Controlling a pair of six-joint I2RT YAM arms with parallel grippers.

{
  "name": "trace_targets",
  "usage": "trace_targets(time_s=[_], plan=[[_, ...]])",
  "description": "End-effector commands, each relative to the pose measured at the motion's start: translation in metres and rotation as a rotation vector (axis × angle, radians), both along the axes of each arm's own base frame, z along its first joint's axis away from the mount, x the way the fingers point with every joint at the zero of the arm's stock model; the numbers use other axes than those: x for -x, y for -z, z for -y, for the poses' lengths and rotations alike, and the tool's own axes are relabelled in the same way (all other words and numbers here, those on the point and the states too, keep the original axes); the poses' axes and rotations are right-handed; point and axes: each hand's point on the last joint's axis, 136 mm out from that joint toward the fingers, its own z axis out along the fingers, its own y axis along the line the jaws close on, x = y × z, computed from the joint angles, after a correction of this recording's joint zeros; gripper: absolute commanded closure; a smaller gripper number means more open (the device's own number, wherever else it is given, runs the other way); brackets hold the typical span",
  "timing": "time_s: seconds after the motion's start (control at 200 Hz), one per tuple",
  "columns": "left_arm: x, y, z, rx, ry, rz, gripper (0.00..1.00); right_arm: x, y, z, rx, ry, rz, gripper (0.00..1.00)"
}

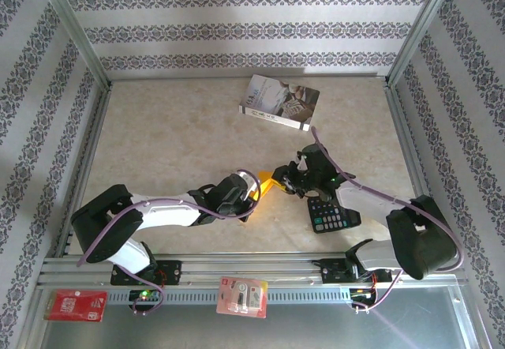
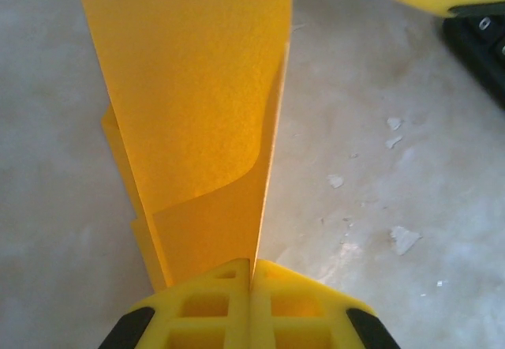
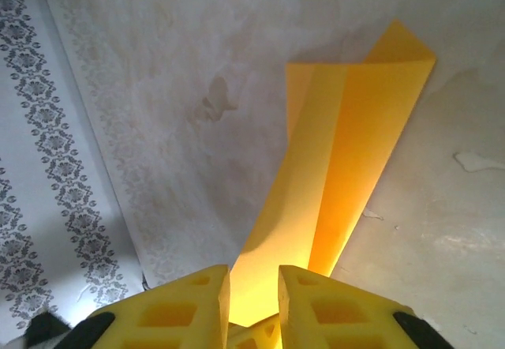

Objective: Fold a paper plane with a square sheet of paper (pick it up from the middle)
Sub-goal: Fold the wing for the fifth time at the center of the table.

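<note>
Left gripper: fingers pressed together, pinching one end of the orange paper, which is folded lengthwise into a narrow layered strip and sits over the table near mid-front, between the two arms. Right gripper: fingers apart, contact with the paper's other end unclear. Black calculator lies just right of that gripper, under the right arm; grey-white book well apart toward the back.
</note>
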Motion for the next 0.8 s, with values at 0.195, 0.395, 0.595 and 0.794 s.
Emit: trace_targets(time_s=[0.195, 0.395, 0.595, 0.794], plan=[[0.009, -0.009, 0.024, 0.253, -0.021, -0.219, 1.0, 0.005, -0.006, 0.015, 0.135, -0.154, 0.093, 0.75], [0.007, -0.009, 0.027, 0.316, -0.021, -0.276, 1.0, 0.011, 0.002, 0.024, 0.207, -0.196, 0.117, 0.73], [0.006, -0.005, 0.025, 0.384, -0.028, -0.342, 1.0, 0.015, 0.009, 0.029, 0.255, -0.239, 0.133, 0.73], [0.004, -0.005, 0.023, 0.435, -0.037, -0.379, 1.0, 0.016, 0.012, 0.034, 0.297, -0.252, 0.146, 0.72]])
